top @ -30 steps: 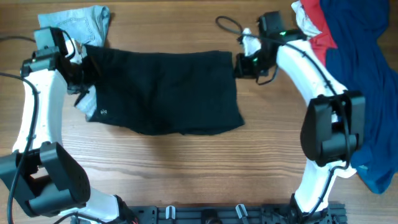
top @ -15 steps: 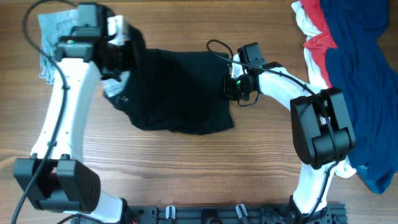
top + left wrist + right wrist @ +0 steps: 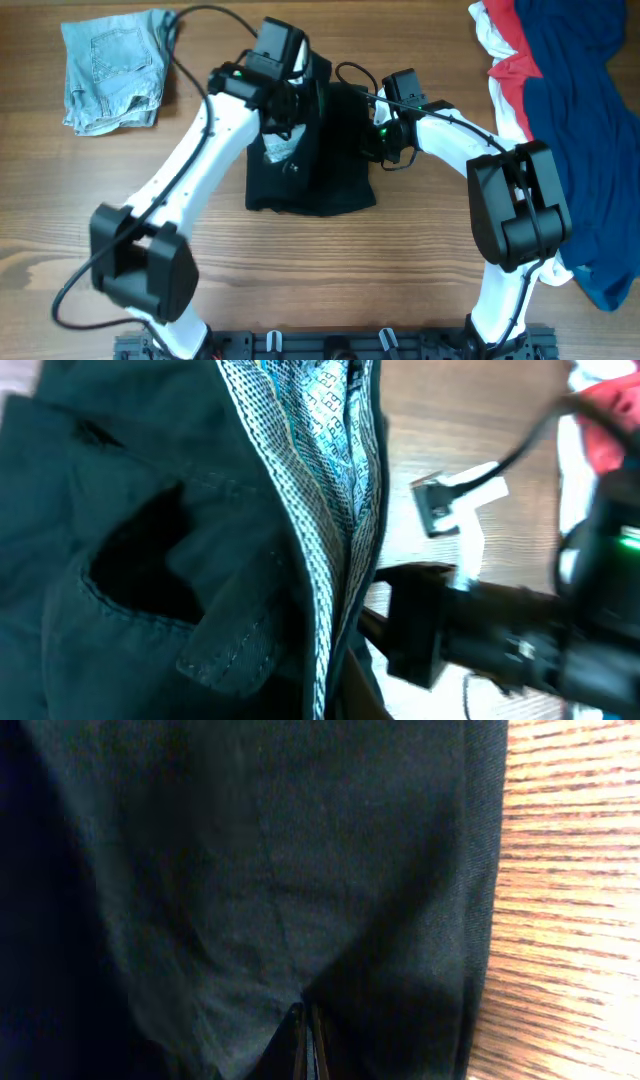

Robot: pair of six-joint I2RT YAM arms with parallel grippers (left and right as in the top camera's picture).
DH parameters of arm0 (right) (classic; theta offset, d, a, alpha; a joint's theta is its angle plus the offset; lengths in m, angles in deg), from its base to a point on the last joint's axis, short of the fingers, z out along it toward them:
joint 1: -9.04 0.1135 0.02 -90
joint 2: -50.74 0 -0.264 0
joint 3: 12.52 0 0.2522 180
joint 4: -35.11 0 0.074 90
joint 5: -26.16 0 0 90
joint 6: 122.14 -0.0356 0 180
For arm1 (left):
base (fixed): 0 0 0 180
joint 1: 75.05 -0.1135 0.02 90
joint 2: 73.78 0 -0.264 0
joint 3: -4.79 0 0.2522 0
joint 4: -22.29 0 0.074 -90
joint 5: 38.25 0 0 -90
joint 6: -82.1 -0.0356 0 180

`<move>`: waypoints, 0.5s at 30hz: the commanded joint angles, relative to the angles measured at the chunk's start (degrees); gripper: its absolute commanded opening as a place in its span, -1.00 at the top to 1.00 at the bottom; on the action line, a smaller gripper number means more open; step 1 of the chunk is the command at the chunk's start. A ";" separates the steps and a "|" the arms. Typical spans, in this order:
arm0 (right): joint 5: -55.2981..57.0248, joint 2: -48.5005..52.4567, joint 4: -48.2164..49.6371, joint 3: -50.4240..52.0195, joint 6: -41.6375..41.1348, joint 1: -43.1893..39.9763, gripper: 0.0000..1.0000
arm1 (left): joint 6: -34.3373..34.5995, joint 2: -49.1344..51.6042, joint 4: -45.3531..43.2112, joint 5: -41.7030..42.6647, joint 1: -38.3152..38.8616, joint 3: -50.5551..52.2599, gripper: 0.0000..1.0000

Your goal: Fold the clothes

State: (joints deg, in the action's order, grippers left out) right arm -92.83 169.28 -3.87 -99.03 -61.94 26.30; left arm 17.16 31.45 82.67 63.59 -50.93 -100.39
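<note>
Wooden tabletop (image 3: 420, 260) carries the plain black fabric shorts (image 3: 335, 180) at its centre, doubled over with their long axis running 12 to 6 o'clock, the left gripper (image 3: 295, 105) clamped shut on their 11 o'clock fold, arm stretched across, while the right gripper (image 3: 370, 135) pinches their 3 o'clock edge.

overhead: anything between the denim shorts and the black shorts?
Overhead view: bare wooden table, crossed by the left arm's white link. Denim shorts and black shorts lie apart.
</note>
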 commanded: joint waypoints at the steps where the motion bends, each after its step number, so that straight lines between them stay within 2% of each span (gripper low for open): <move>1: 2.03 1.25 1.60 1.42 -3.08 -0.02 0.91 | 6.40 3.19 -1.18 0.39 0.92 -1.27 0.92; 2: 0.79 1.22 2.89 1.40 -3.32 -0.13 0.91 | 7.67 3.56 -1.31 0.37 0.96 -1.27 0.89; 3: -1.55 0.92 4.68 1.38 -3.34 -0.52 0.91 | 7.82 3.98 -1.73 0.35 1.01 -1.27 0.69; 4: -3.56 0.00 5.79 1.11 -3.28 -1.42 0.90 | 7.80 4.11 -2.19 0.28 1.03 -1.27 -0.06; 6: -5.01 -3.10 5.81 0.44 -3.45 -3.89 0.74 | 7.80 4.13 -2.99 0.31 1.01 -1.27 -0.96; 8: -7.19 -8.44 6.80 0.42 -4.13 -7.96 0.55 | 7.82 4.13 -3.87 0.33 1.01 -1.27 -0.99; 11: -7.02 -15.93 5.55 0.42 -2.99 -13.18 0.41 | 7.80 4.13 -4.79 0.33 1.03 -1.27 -1.00; 13: -6.91 -20.20 3.91 0.44 -1.40 -17.22 0.23 | 7.50 4.13 -4.98 0.31 0.76 -1.27 -1.00; 15: -6.91 -22.32 1.18 0.42 1.66 -20.39 0.09 | 3.87 4.13 -5.77 0.66 0.76 -1.27 -1.00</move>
State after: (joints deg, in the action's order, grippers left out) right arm -98.54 148.97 -0.15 -98.42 -64.17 8.51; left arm 24.33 35.28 77.77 63.61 -50.23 -100.46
